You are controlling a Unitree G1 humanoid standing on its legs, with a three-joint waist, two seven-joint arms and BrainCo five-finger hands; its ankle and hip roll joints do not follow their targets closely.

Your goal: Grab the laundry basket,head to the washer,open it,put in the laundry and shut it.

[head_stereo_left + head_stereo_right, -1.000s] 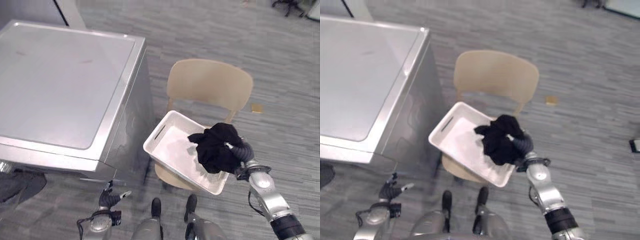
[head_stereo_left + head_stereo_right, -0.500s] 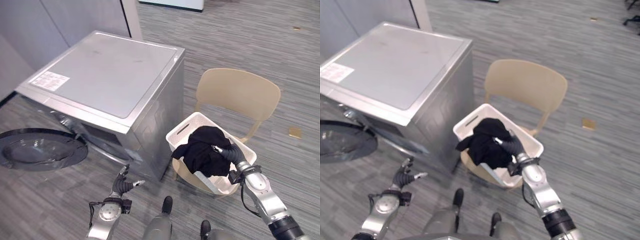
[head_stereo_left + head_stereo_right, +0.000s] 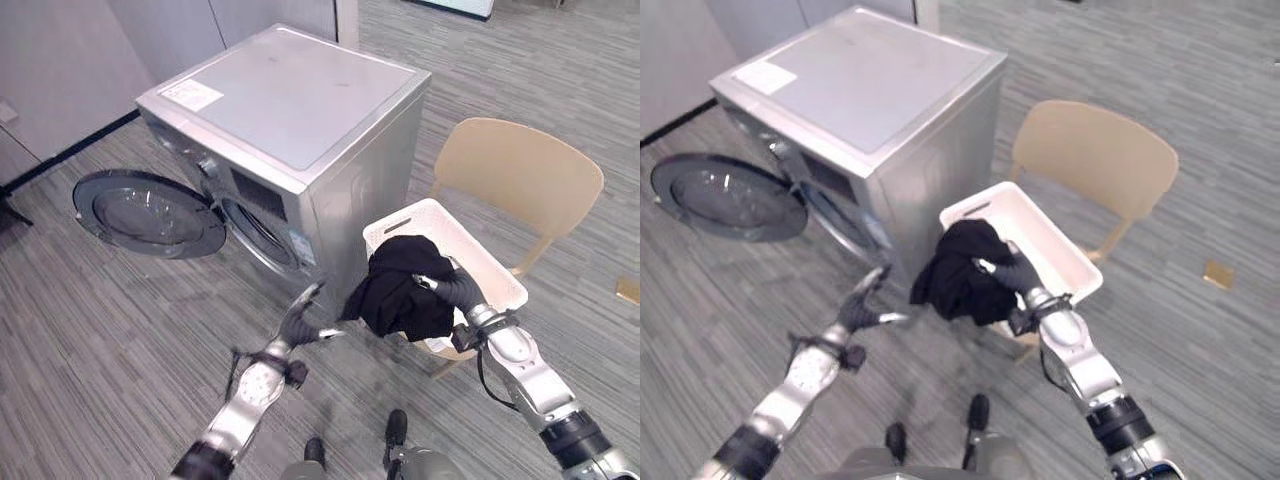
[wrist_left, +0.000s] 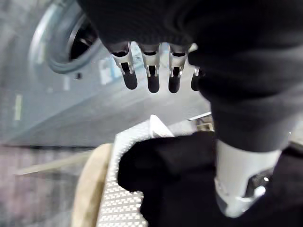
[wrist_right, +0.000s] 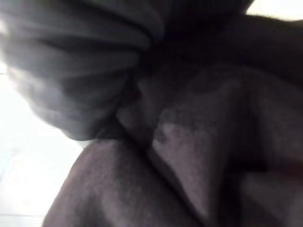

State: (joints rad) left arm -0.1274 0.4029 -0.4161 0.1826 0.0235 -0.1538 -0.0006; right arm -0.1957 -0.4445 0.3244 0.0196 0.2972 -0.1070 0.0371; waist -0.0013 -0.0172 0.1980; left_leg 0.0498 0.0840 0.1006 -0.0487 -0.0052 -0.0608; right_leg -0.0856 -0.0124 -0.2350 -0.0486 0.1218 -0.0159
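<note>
The black bundle of soft cloth [image 3: 400,297] is hanging over the near edge of the white plastic laundry basket with a holed wall [image 3: 480,262], partly above the basket and partly out past its rim on the side toward the washer. The robot's right hand [image 3: 455,290] is gripping the cloth from the basket side, with its dark fingers curled into the folds. The cloth looks light, floppy and loose, so it will probably sag and trail, and a corner could slip free; a good hold would be a thick bunch near the middle, not a thin edge. The basket is sitting on the seat of the tan wooden chair with a curved back [image 3: 520,178], near the seat's front edge. The robot's left hand [image 3: 300,325] is reaching toward the cloth with its fingers straight and spread, holding nothing; in the left wrist view its fingertips [image 4: 149,81] are pointing out toward the machine, with the cloth just below. The silver-grey metal front-loading washer [image 3: 290,130] is standing just beside the chair. Its round dark glass door [image 3: 150,213] is swung wide open over the grey striped carpet floor [image 3: 100,340], so the drum opening [image 3: 258,232] looks ready to take the cloth.
</note>
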